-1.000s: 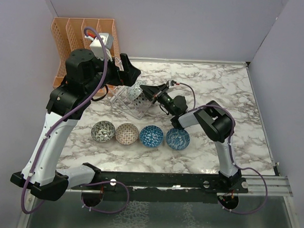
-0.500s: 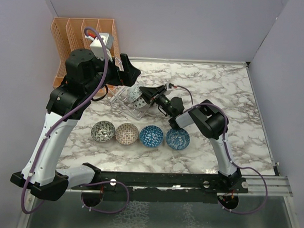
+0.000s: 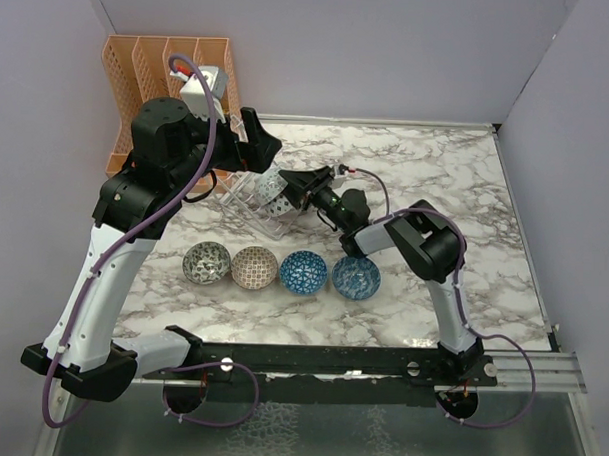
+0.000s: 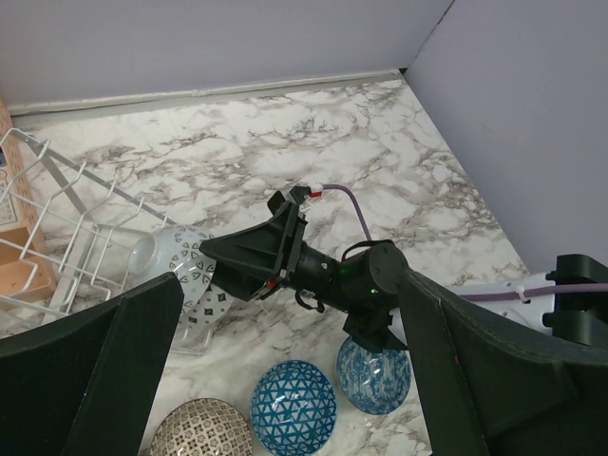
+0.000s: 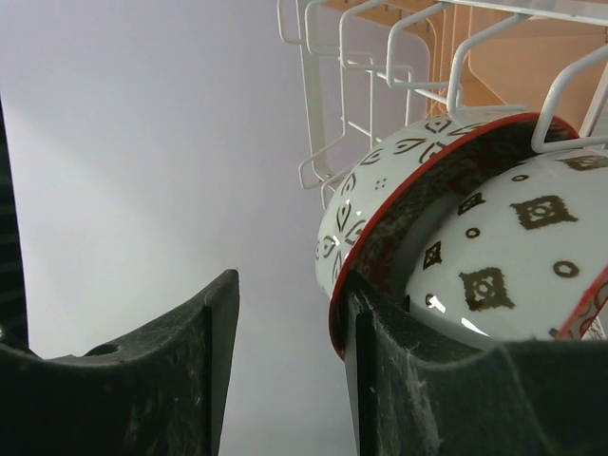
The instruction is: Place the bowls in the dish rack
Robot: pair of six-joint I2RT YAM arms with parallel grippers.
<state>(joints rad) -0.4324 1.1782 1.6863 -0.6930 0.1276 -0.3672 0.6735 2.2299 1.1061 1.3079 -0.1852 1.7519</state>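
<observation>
A red-rimmed white patterned bowl [image 5: 380, 180] stands on edge in the pale thin-barred dish rack [image 3: 236, 198]. The right gripper [image 5: 288, 304] is spread, seemingly just off its rim; the left gripper [image 3: 265, 147] gapes empty. Placement looks done; next, withdraw cleanly and fetch the blue mosaic bowl [image 3: 355, 278].

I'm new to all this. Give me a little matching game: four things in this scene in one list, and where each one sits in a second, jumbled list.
Things:
1. grey-black bowl
2. beige-brown bowl
3. red-rimmed bowl
4. orange desk organiser

Places:
A. far left corner, by the walls
B. in the dish rack
C. left end of the row of four
D. between the grey-black bowl and a blue bowl

Pairs: 1-C, 2-D, 3-B, 4-A.
</observation>
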